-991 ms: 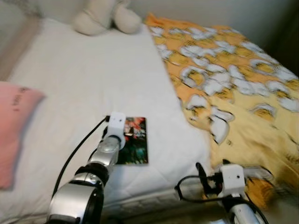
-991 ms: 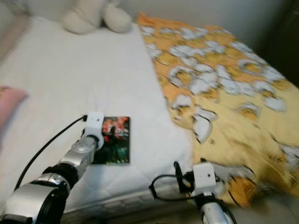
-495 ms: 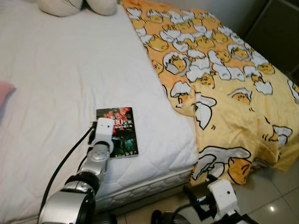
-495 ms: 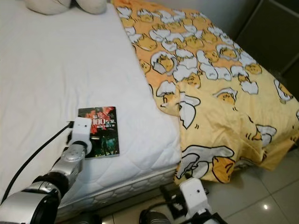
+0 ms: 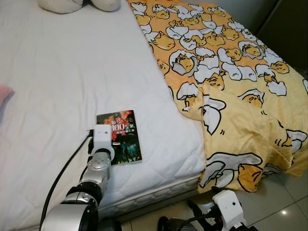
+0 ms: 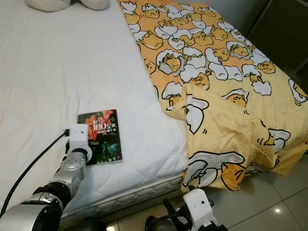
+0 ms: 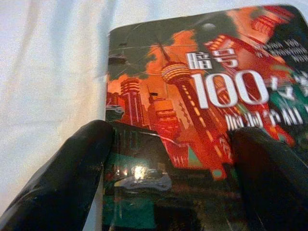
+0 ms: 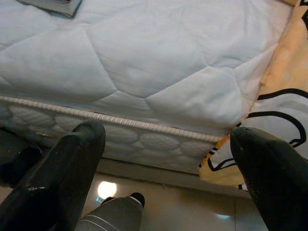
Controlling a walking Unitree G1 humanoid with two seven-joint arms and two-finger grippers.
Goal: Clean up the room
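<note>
Head eyes overlook bed (image 5: 72,72); wrists close.

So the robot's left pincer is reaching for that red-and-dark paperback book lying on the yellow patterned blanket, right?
Not quite: the red-and-dark paperback book lies on the white quilted mattress, beside the yellow patterned blanket, as the left eye view shows. The left pincer is indeed over it.

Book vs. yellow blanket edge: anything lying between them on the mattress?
Nothing. In the left eye view, only bare white mattress separates the book from the yellow blanket. The left gripper is open at the book.
</note>
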